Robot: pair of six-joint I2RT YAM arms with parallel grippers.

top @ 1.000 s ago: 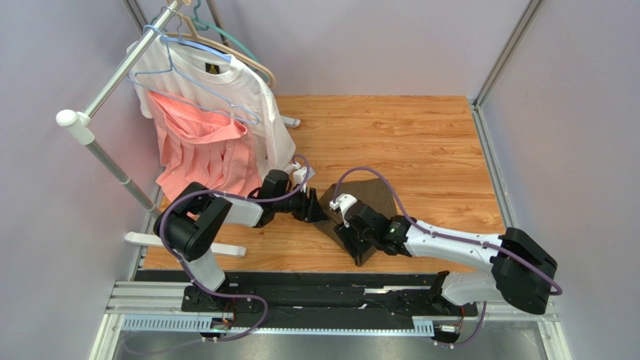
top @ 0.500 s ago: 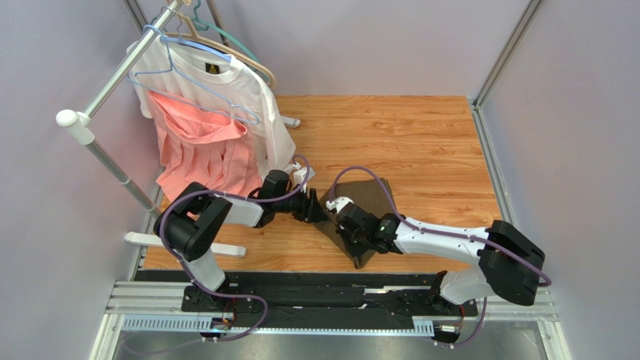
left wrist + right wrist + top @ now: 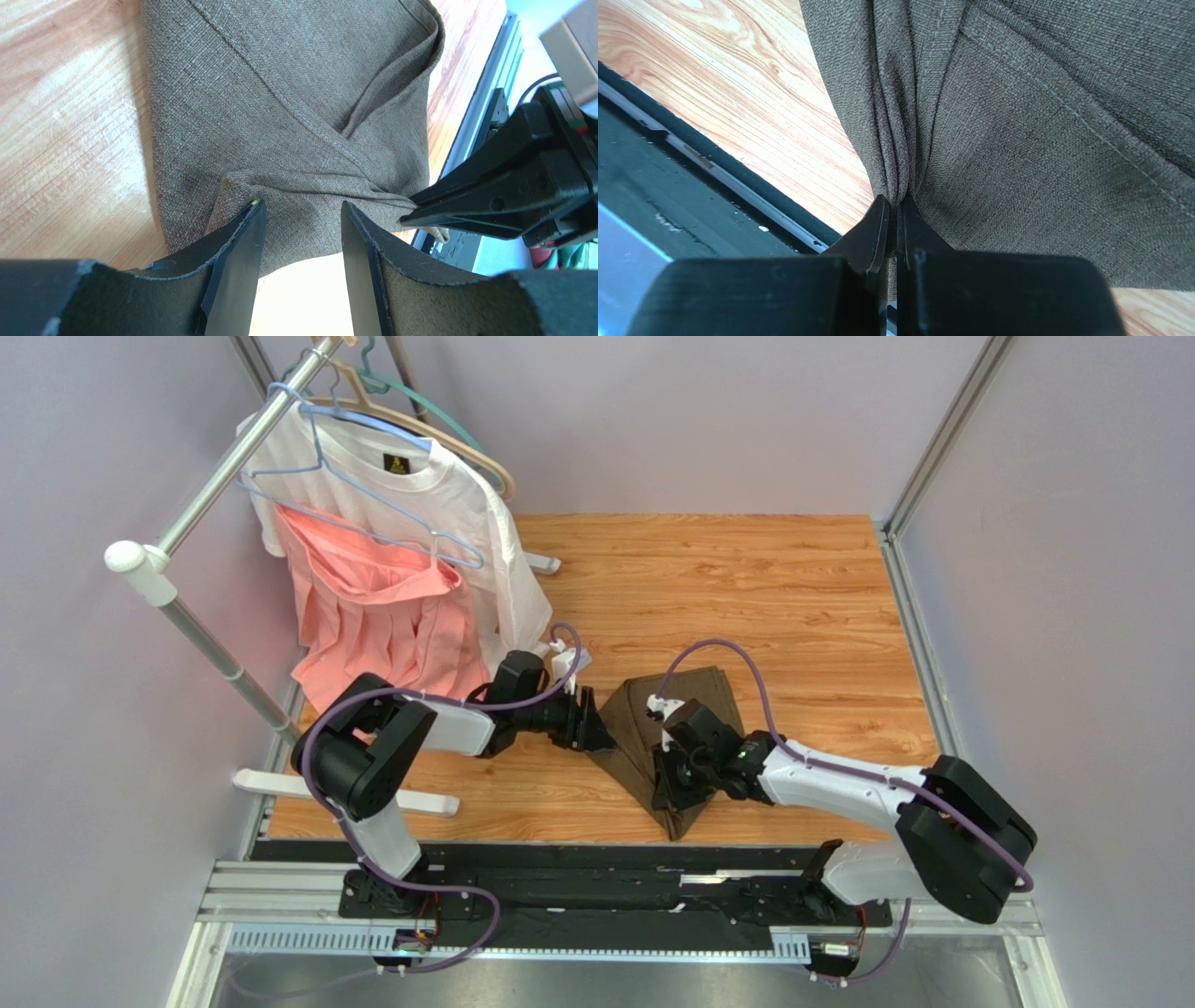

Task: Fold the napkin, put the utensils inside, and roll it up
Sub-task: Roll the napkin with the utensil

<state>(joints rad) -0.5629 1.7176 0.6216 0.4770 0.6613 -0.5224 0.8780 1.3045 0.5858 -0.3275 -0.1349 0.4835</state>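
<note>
Napkin (image 3: 1032, 140) in R jaws (L jaws apart)

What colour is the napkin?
Dark olive-brown napkin, plain weave, clearest in the right wrist view.

Reading no text, number or brand anywhere. Showing only a small dark neck label (image 3: 399, 464) inside the collar of the T-shirt (image 3: 452, 501) (carrying a yellowish mark, too small to make out as letters or a logo).
</note>
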